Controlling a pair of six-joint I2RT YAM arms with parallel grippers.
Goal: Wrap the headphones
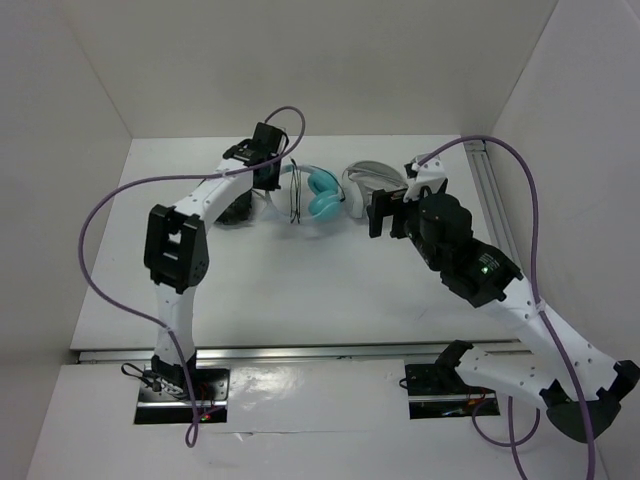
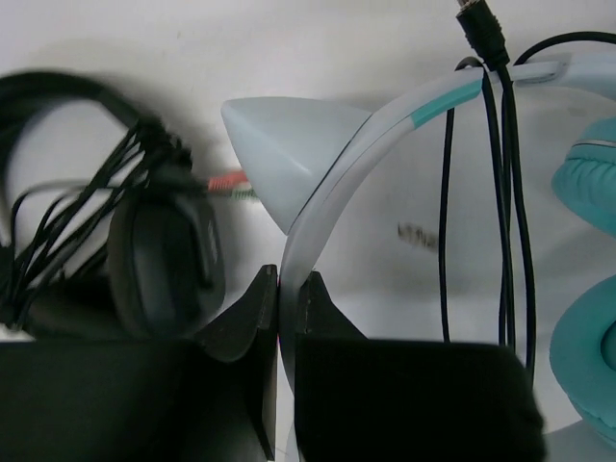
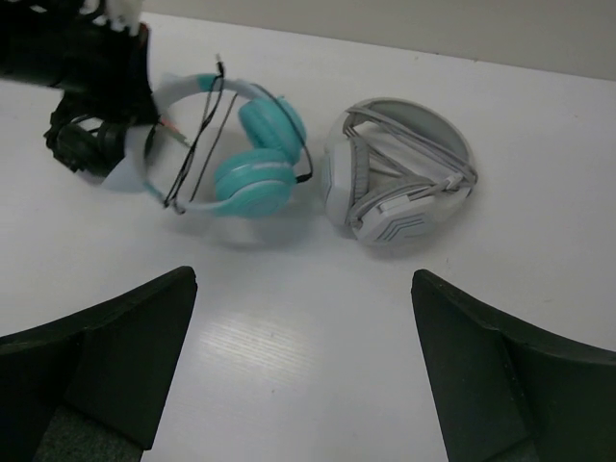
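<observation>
The headphones (image 1: 318, 200) are held up off the desk (image 1: 300, 290), just beside the grey-and-white headphones (image 1: 365, 180). The two round teal ear cups (image 3: 252, 164) sit side by side on the end nearer that set. The pale headband (image 2: 337, 183), with its cat-ear point, reaches away from it, pinched in the left gripper (image 2: 279, 289). The thin black cable (image 2: 505, 192) is looped across the headband in several strands.

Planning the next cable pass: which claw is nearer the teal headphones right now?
Left. The left claw is shut on the headband of the teal headphones; the right claw hangs open, apart from them, off to their right by the grey-and-white headphones.
</observation>
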